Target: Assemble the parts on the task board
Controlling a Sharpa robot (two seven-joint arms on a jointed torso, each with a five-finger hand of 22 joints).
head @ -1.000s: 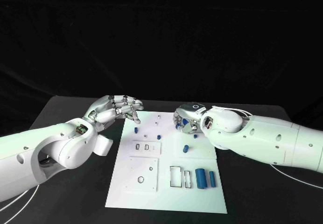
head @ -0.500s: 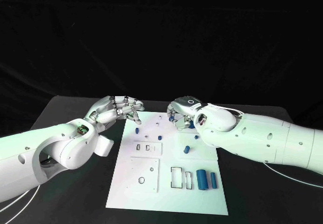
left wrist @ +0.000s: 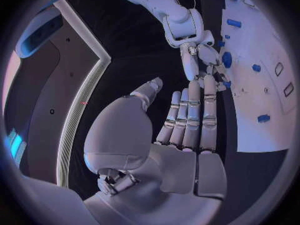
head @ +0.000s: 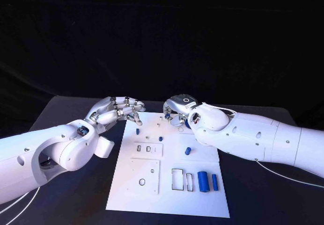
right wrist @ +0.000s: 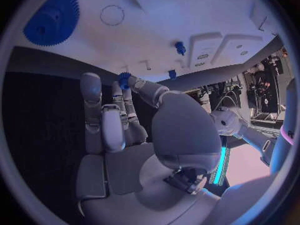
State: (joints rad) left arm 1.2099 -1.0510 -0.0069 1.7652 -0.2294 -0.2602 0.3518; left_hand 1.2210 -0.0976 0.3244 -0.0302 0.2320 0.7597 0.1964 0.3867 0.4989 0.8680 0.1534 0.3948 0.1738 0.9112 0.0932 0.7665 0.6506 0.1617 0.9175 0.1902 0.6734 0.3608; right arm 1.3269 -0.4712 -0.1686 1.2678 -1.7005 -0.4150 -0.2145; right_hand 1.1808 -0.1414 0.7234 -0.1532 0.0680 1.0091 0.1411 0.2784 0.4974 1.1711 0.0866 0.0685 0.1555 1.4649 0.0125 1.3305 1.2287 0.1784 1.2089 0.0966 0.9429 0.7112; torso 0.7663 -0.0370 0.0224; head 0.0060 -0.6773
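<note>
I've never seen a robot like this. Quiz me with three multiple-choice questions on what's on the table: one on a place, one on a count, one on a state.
1. Where do the long blue cylinders lie?
A) on the near right part of the task board
B) at its far left corner
C) off the board

2. How many are there?
A) one
B) two
C) four

3. What does the left hand hold?
A) nothing
B) a cylinder
C) the board

Answers:
1 A: they lie at the board's near right.
2 B: two lie side by side.
3 A: its palm and fingers are bare.
</note>
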